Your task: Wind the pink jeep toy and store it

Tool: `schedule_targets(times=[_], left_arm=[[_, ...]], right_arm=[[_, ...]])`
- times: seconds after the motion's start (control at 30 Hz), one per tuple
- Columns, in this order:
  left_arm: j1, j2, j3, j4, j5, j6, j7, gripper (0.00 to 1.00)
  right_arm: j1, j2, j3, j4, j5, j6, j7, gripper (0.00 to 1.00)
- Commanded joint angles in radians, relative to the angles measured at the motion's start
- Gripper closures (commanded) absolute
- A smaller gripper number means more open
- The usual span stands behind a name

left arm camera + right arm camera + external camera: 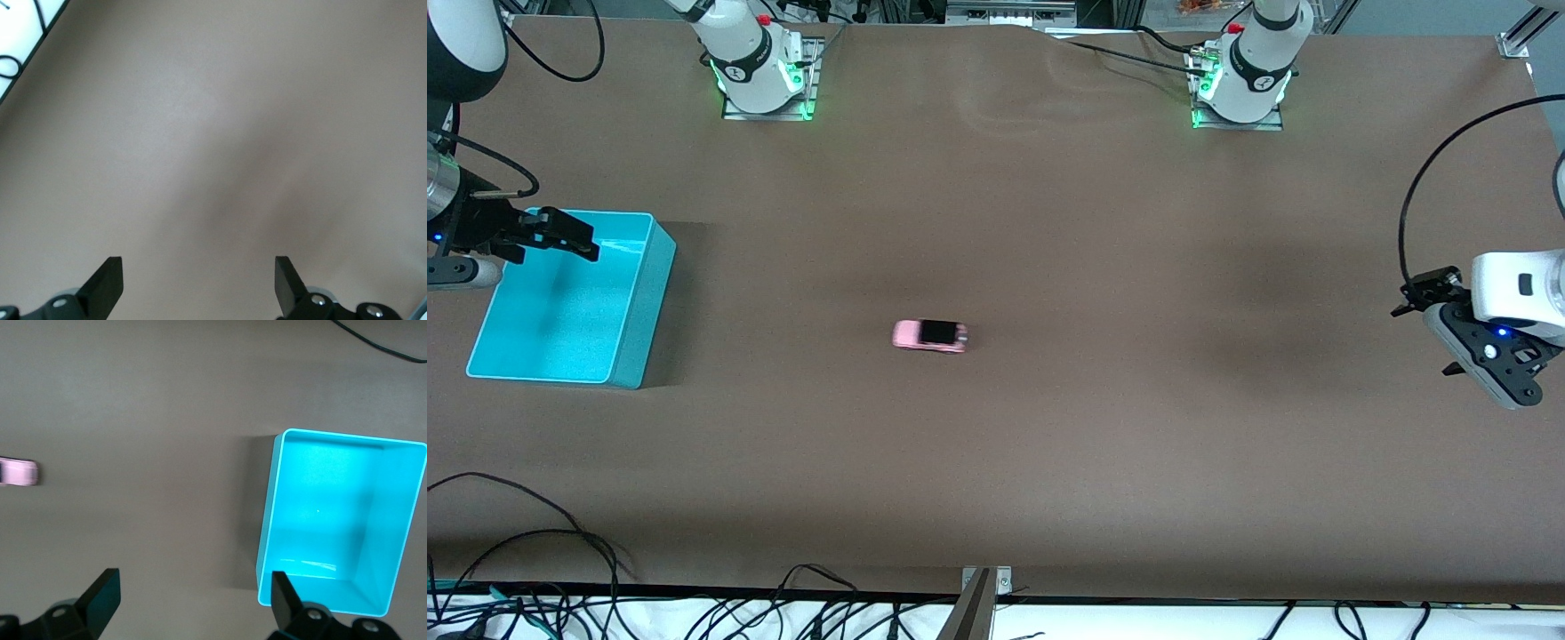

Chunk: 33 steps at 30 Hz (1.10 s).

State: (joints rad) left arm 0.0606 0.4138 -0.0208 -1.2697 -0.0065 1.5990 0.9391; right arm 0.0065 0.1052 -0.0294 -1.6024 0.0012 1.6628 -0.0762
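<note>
- Turquoise bin point(637, 302) sits at the right arm's end of the table, open top. Right wrist view shows its inside point(393, 520) w/ nothing in it, just a glossy floor.
- Bin is rectangular, straight smooth walls, thin rim, rounded corners; looks like hard plastic.
- Pink jeep toy point(930, 335) stands on its wheels on the table near the middle, well apart from the bin, toward the left arm's end from it. Also seen at the edge of the right wrist view point(18, 472).
- Jeep: tiny, boxy, light pink body w/ black roof; far smaller than the bin.
- Table point(1103, 267) is covered in a matte brown sheet, flat, w/ faint creases near the arm bases.
- Right gripper point(560, 233) hangs over the bin's rim at the bin's end farther from the front camera; fingers point(100, 597) spread apart, holding nothing.
- Left gripper point(1423, 298) hangs over bare table at the left arm's end, well apart from the jeep; fingers point(107, 283) apart, nothing between them.
- Wide open tabletop all around the jeep. Loose black cables point(534, 551) lie along the table edge nearest the front camera.
</note>
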Motion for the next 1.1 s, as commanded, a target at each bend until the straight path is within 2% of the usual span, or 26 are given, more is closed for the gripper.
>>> schedule_targets(times=[0.0,0.23,0.37,0.53,0.83,1.07], left_arm=[[-0.051,-0.087,0.024,-0.1,0.02,0.001,-0.117,0.0],[-0.097,-0.164,0.03,-0.172,0.019,0.009,-0.316,0.0],[-0.153,-0.21,0.068,-0.207,0.02,0.009,-0.457,0.0],[-0.166,-0.273,0.076,-0.257,0.02,0.009,-0.608,0.0],[-0.173,-0.368,0.078,-0.324,0.022,0.007,-0.675,0.0],[-0.16,-0.406,0.076,-0.352,0.011,0.001,-0.738,0.0]], right_arm=[[0.006,0.005,0.002,0.022,-0.003,-0.015,0.019,0.0],[0.006,0.005,0.002,0.019,-0.003,-0.015,0.019,0.0],[0.007,0.004,0.003,-0.002,-0.003,-0.002,0.019,0.0],[0.007,-0.013,0.028,-0.071,-0.003,0.061,0.023,0.0],[0.009,-0.022,0.039,-0.122,-0.003,0.095,0.042,0.0],[0.009,-0.024,0.037,-0.261,-0.003,0.219,0.091,0.0]])
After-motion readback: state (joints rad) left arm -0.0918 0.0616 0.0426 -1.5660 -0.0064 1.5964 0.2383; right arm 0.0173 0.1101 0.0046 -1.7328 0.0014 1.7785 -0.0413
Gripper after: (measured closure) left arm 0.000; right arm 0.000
